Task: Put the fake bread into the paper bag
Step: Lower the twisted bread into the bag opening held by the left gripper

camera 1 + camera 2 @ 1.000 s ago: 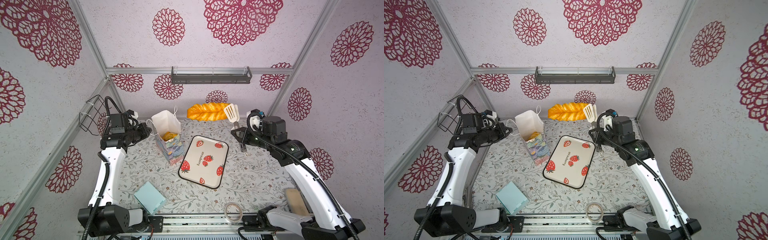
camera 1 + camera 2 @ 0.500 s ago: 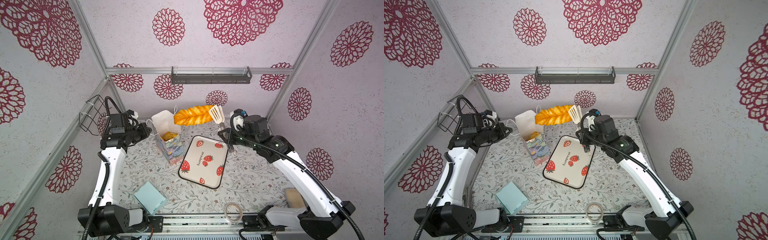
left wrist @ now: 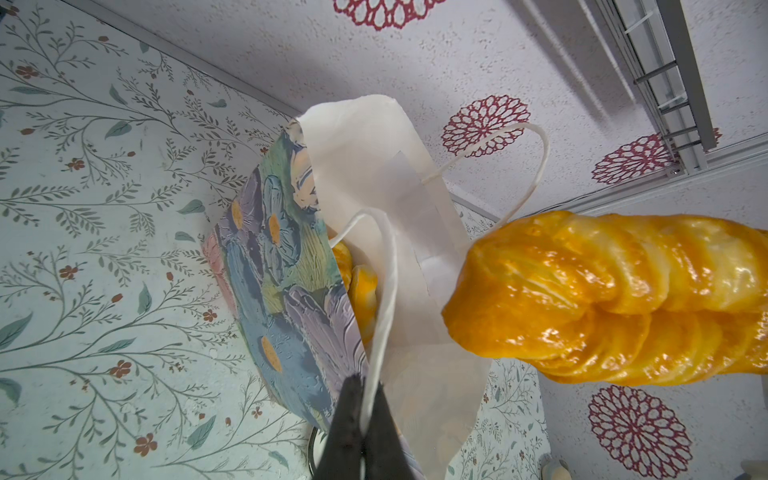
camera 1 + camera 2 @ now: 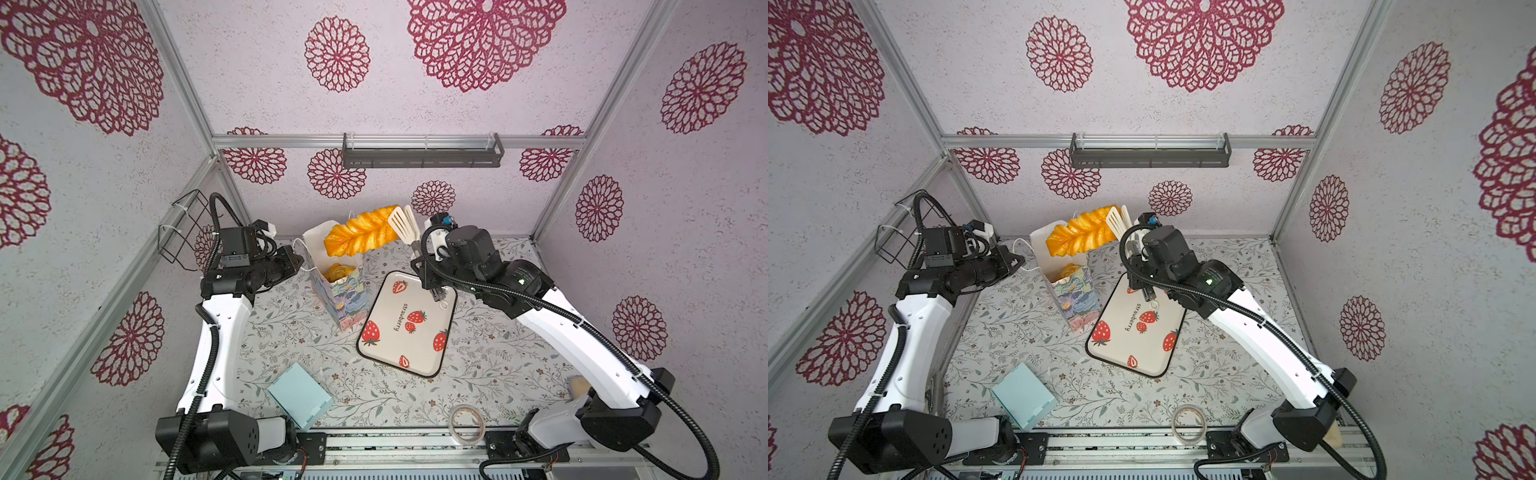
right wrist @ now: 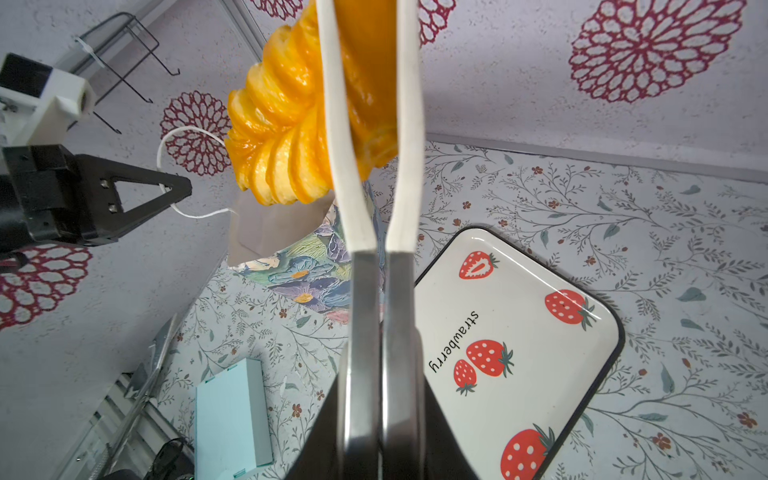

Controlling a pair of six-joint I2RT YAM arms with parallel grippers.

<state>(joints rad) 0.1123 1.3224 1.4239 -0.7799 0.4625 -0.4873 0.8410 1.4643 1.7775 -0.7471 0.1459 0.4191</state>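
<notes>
The paper bag stands upright left of the tray, with golden fake bread inside. My left gripper is shut on the bag's white cord handle, pulling it left. My right gripper is shut on the metal handles of white-tipped tongs. The tongs clamp one end of a long glossy loaf. The loaf hangs tilted in the air, its free end over the bag's mouth.
A strawberry-print tray lies right of the bag. A light blue box and a tape roll sit near the front edge. A wire basket hangs on the left wall, a dark shelf on the back wall.
The right arm has swung left with the tongs, carrying the loaf from the back wall to above the bag's mouth and tipping its free end down. The left arm has stayed put.
</notes>
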